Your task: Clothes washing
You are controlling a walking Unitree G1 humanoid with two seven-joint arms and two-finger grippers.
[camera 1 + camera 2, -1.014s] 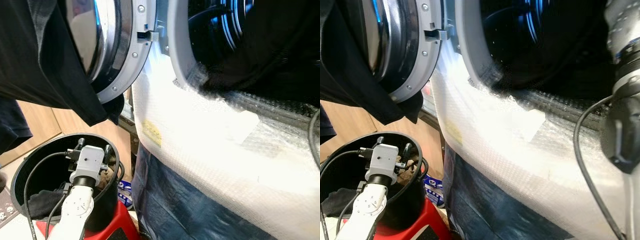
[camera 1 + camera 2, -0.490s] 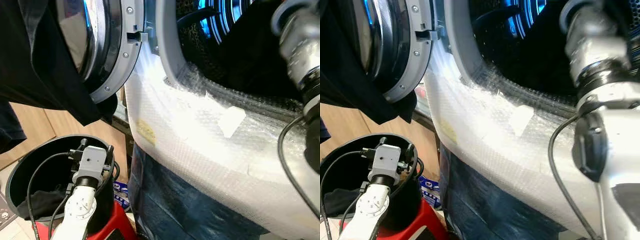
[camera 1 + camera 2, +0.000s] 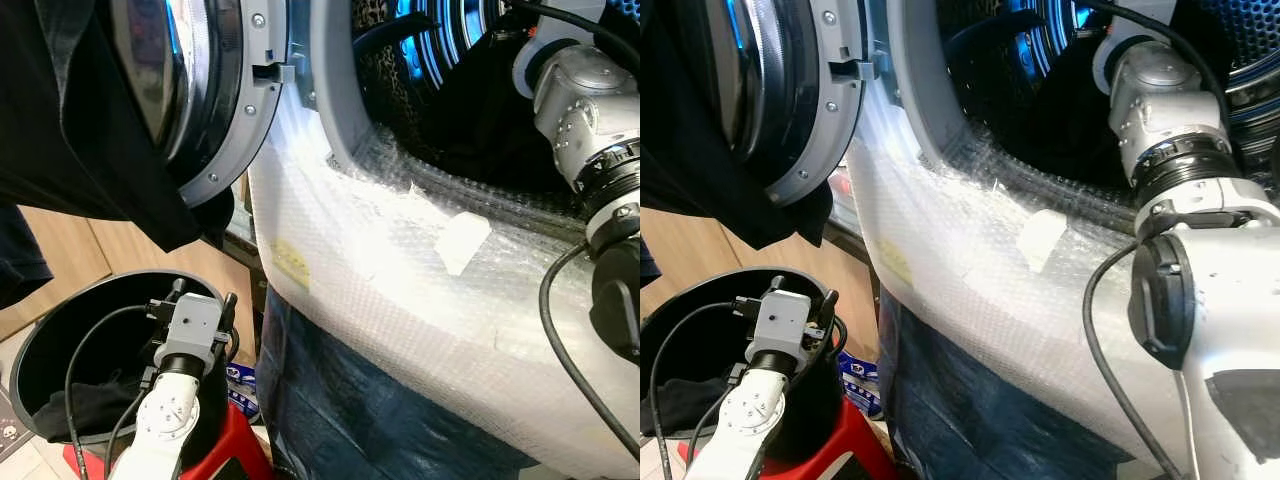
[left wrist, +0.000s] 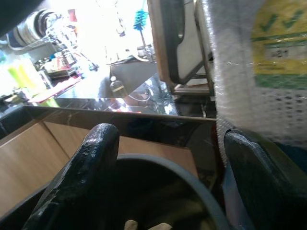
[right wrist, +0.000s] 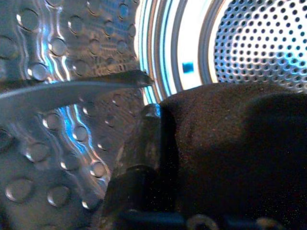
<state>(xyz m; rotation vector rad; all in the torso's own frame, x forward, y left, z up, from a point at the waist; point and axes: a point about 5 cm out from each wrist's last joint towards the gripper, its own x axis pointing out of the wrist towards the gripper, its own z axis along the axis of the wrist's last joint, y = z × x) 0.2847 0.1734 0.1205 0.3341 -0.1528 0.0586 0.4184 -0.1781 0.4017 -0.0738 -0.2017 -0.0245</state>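
Garment (image 5: pixel 230 153), dark & bunched, pinched by right gripper (image 5: pixel 158 158) inside drum (image 5: pixel 57 96); left gripper (image 4: pixel 168 158) spread.

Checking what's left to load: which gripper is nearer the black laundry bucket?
Left. The left gripper hangs open right over the black bucket, above the dark clothes inside. The right gripper is away inside the washer drum, against a dark garment.

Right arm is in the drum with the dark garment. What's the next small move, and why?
Probably open the right tool and let the dark garment drop: the arm already reaches past the door ring into the drum, and the cloth hangs against one finger, well inside.
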